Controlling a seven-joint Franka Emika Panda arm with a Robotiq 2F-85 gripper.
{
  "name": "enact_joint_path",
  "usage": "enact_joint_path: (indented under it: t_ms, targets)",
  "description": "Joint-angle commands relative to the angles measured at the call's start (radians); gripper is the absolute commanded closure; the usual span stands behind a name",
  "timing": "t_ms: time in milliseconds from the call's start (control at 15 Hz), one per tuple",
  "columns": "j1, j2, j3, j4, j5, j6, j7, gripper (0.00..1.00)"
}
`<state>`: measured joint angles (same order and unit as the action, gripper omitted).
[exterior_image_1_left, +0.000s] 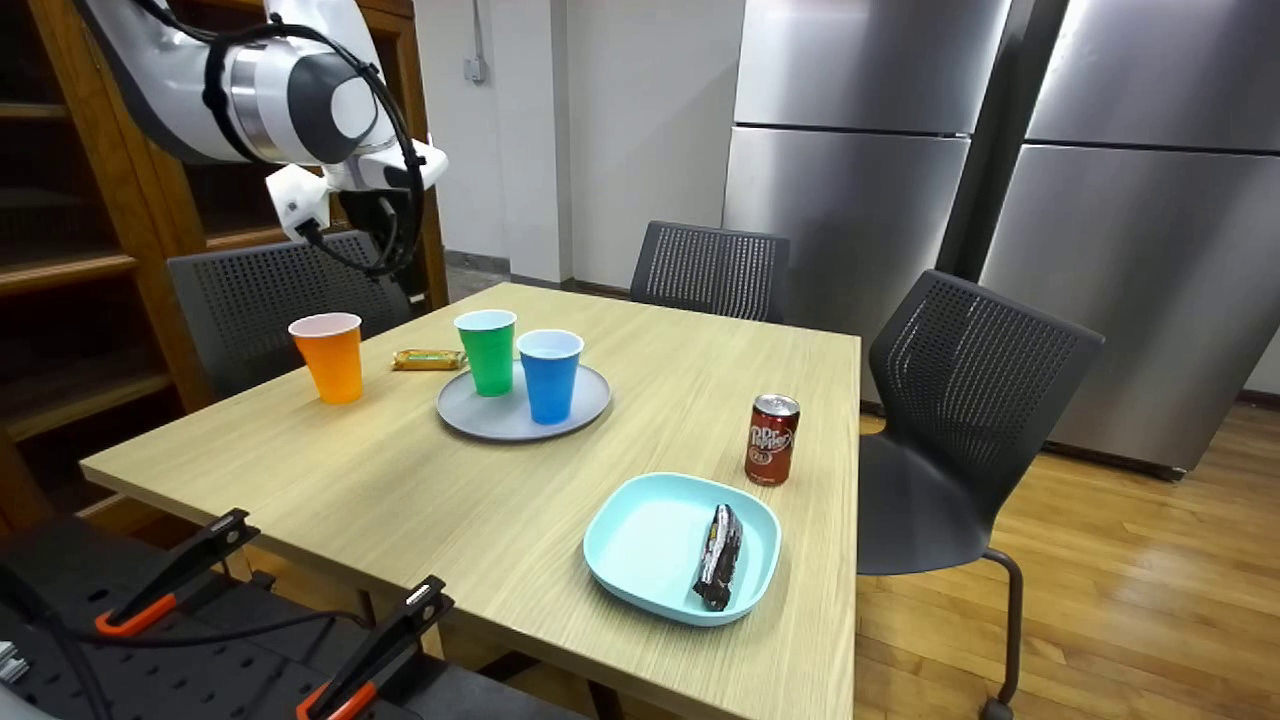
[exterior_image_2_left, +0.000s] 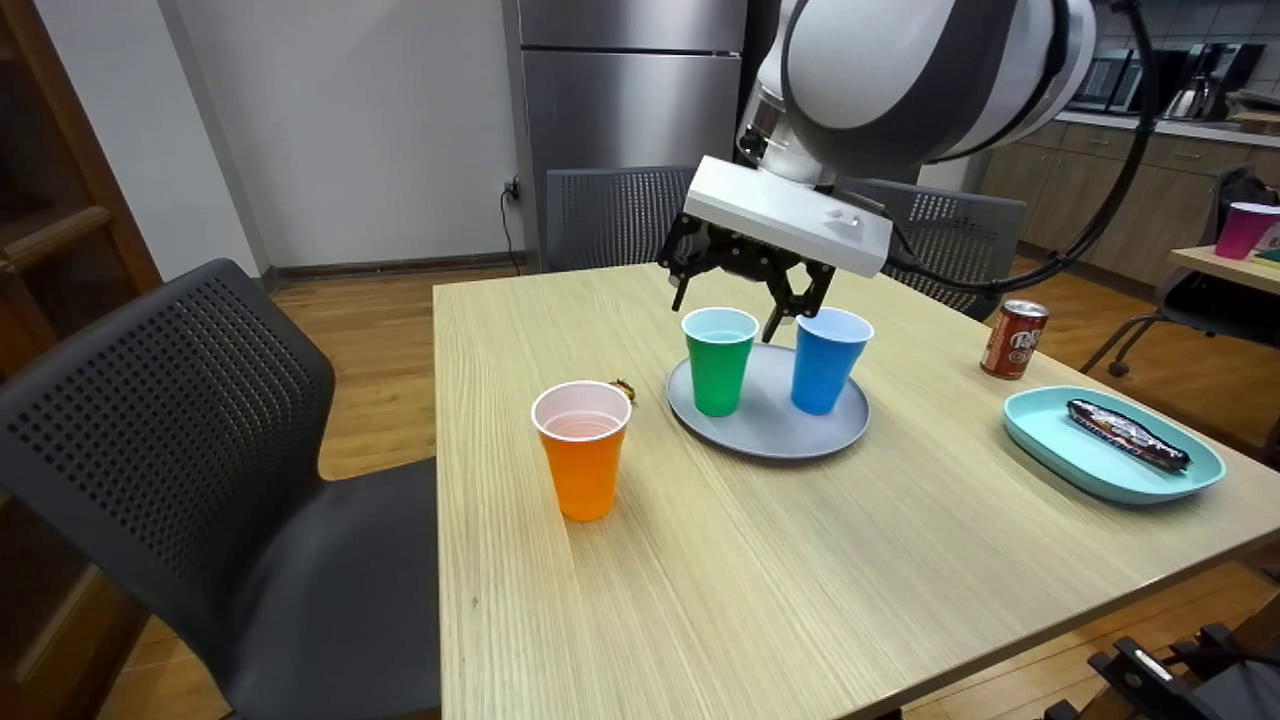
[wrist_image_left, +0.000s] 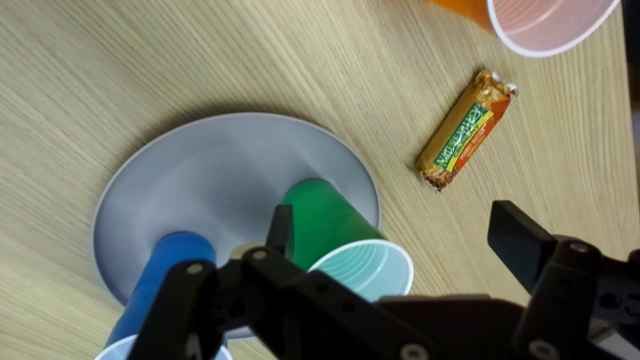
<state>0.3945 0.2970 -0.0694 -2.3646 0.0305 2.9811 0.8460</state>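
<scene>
My gripper is open with wide-spread jaws and holds nothing. In the wrist view, one of its fingers overlaps the side of the green cup; I cannot tell whether they touch. That cup stands upright on a grey plate, with a blue cup beside it. A gold-wrapped snack bar lies on the table close to the plate. Beyond the bar is an orange cup, cut off by the frame there but whole in both exterior views. The gripper appears above and behind the green cup in an exterior view.
Toward another corner of the table sit a turquoise plate bearing a dark-wrapped bar and a red soda can. Dark chairs stand around the table. Black-and-orange clamps are at the near edge.
</scene>
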Motion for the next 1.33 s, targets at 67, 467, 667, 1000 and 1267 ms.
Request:
enact_joint_path:
  t_ms: [67,467,667,1000,1267]
  targets:
    - [0.008,-0.019,0.06,-0.02,-0.013,-0.024,-0.052,0.0]
    - [0.04,0.002,0.096,-0.009,-0.014,-0.054,-0.08,0.0]
    - [0.03,0.028,0.124,0.009,0.005,-0.059,-0.104,0.0]
    - [0.03,0.08,0.136,0.046,0.011,-0.046,-0.116,0.0]
    - [0.019,0.125,0.144,0.091,0.029,-0.046,-0.131,0.0]
